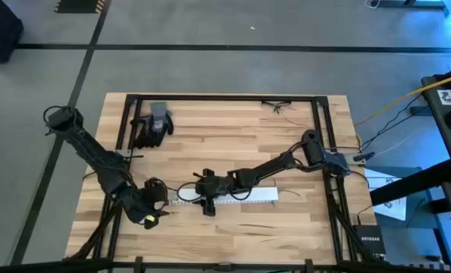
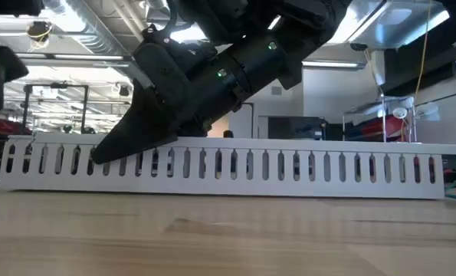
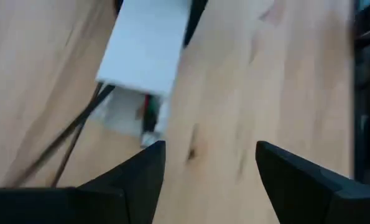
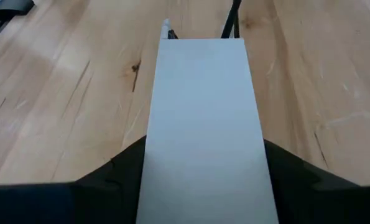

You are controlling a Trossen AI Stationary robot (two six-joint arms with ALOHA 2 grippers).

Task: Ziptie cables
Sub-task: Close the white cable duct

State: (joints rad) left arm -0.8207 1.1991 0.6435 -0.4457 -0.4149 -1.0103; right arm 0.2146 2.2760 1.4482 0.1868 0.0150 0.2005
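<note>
Right hand [image 1: 208,195] straddles the white slotted cable duct [image 1: 233,196], fingers [image 4: 110,171] apart on either side of it; whether they press it, can't tell. Left hand [image 1: 158,205] spread open, empty, just off the duct's end. Cables [image 3: 79,127], dark strands, exit that end in the left wrist view, blurred; the low view hides them. Wooden surface [image 1: 233,144]; black gloves [image 1: 155,125] far corner.

cables [image 3: 79,127]: thin dark strands running out of the end of a long white slotted duct [image 1: 233,196]
colours: mostly black, with a red and a green strand at the duct's open end
pose: lying loose on the wooden table [image 1: 233,144], fanning away from the duct mouth
state: unbundled, no tie visible around them
</note>
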